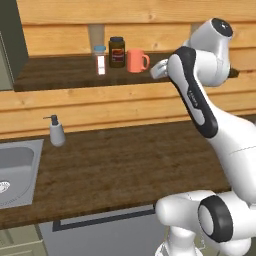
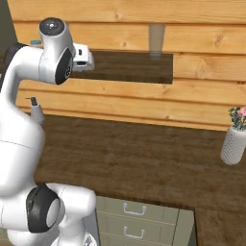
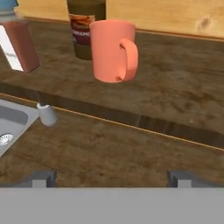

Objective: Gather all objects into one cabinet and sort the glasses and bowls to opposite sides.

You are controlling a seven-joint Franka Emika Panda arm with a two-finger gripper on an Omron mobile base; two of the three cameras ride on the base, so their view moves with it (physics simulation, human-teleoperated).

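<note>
While the gripper [image 3: 112, 178] hangs empty with its fingertips spread wide at the bottom of the hand view, the salmon mug [image 3: 113, 50] stands upright at upper centre on the dark shelf [image 3: 183, 92], handle turned right. A dark jar [image 3: 85, 30] sits just behind it, seemingly touching, so a careless advance could likely shove the mug into the jar. Right of the mug the shelf is bare up to its front edge, leaving room to approach.

Glossy white rounded arm [image 1: 220, 135]; dark joint bands; black round caps.
</note>
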